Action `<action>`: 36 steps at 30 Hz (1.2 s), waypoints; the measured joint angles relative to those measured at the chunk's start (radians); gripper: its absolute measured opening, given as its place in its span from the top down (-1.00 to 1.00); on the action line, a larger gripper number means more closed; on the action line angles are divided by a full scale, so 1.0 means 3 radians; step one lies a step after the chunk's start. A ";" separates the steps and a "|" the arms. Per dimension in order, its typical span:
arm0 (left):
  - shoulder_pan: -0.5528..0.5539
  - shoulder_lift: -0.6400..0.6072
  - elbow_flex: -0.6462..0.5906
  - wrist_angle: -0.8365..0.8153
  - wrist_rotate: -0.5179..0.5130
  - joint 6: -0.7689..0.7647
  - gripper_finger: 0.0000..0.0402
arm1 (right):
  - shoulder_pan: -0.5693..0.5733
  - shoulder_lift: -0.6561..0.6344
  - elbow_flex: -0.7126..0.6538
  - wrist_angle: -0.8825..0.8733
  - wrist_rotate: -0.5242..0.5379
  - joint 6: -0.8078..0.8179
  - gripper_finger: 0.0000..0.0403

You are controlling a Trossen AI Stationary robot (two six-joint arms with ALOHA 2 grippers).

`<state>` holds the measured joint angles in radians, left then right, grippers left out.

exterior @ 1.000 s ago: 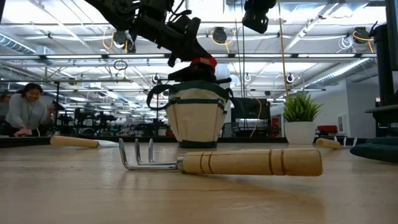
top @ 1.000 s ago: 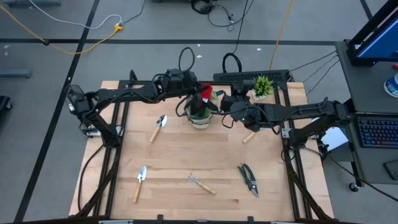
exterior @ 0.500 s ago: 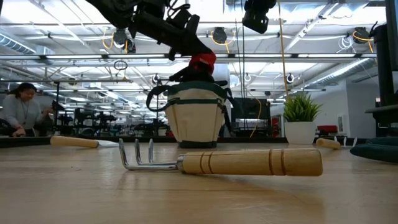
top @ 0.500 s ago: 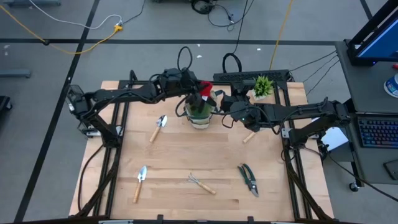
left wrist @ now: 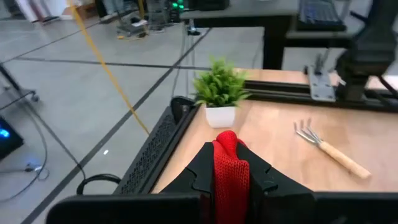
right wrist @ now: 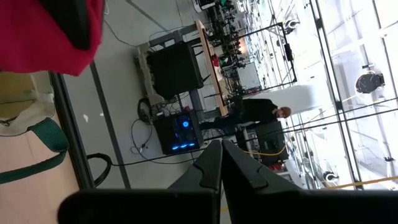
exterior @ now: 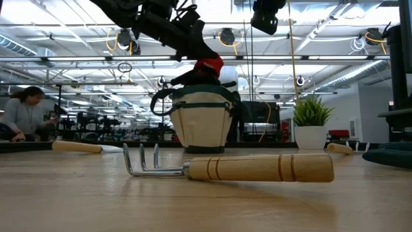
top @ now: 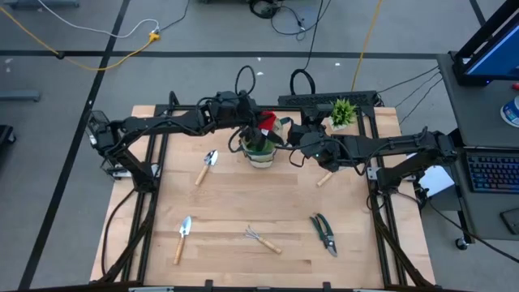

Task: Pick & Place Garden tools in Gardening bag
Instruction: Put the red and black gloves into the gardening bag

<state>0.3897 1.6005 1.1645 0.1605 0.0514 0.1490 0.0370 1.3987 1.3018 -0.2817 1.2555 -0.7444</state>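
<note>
The beige gardening bag (top: 259,152) with green trim stands at the table's far middle and also shows in the low view (exterior: 203,125). My left gripper (top: 258,127) reaches from the left, just above the bag's mouth, shut on the red-black glove (top: 267,122). My right gripper (top: 297,136) is shut and empty just right of the bag. On the table lie two trowels (top: 207,166) (top: 182,238), a rake (top: 262,238), pruning shears (top: 324,234) and a second rake (left wrist: 329,149) beside the right arm. My left gripper pinches the glove's red knit part (left wrist: 231,168) between its two fingers. The fingers (exterior: 193,42) slant down from the table's left. The glove (exterior: 209,64) is held over the bag's mouth. I cannot tell whether its dark lower part (exterior: 193,77) rests in the bag.
A small potted plant (top: 343,112) stands at the far right edge, close behind the right arm. A wooden handle (top: 324,178) lies under the right arm. A person (exterior: 22,116) is in the room beyond the table.
</note>
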 joint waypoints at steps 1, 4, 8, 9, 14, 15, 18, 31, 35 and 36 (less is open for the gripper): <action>-0.0008 0.0000 0.0000 -0.0008 0.0036 0.0024 0.86 | -0.0007 0.0000 0.0000 0.0000 -0.0001 0.0000 1.00; -0.0044 0.0000 0.0000 -0.0028 0.0086 0.0058 0.86 | -0.0034 0.0000 0.0000 0.0000 -0.0001 0.0000 1.00; -0.0091 -0.0009 0.0000 0.0026 0.0000 0.0104 0.86 | -0.0078 0.0000 0.0000 0.0000 -0.0001 -0.0001 1.00; -0.0092 -0.0026 0.0000 0.0022 -0.0007 0.0109 0.86 | -0.0089 0.0001 0.0000 0.0000 -0.0001 -0.0001 1.00; -0.0085 -0.0055 0.0000 -0.0019 -0.0051 0.0196 0.86 | -0.0131 0.0001 0.0000 0.0000 -0.0006 -0.0001 1.00; -0.0085 -0.0076 -0.0001 -0.0052 -0.0069 0.0195 0.86 | -0.0141 0.0001 0.0000 0.0001 -0.0006 -0.0001 1.00; -0.0088 -0.0117 0.0000 -0.0010 -0.0076 0.0192 0.86 | -0.0147 0.0001 0.0000 0.0003 -0.0007 -0.0001 1.00; -0.0128 -0.0369 0.0000 -0.0308 0.0171 -0.0090 0.86 | -0.0147 0.0001 -0.0001 0.0067 -0.0011 -0.0001 1.00; -0.0158 -0.0369 0.0000 -0.0465 0.0179 -0.0091 0.86 | -0.0147 0.0001 -0.0001 0.0070 -0.0011 0.0000 1.00; -0.0172 -0.0367 0.0000 -0.0487 0.0177 -0.0089 0.86 | -0.0147 0.0001 -0.0001 0.0070 -0.0011 0.0000 1.00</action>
<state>0.3382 1.4902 1.1645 0.0145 0.1043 0.1223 -0.0071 1.3991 1.3014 -0.2607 1.2522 -0.7444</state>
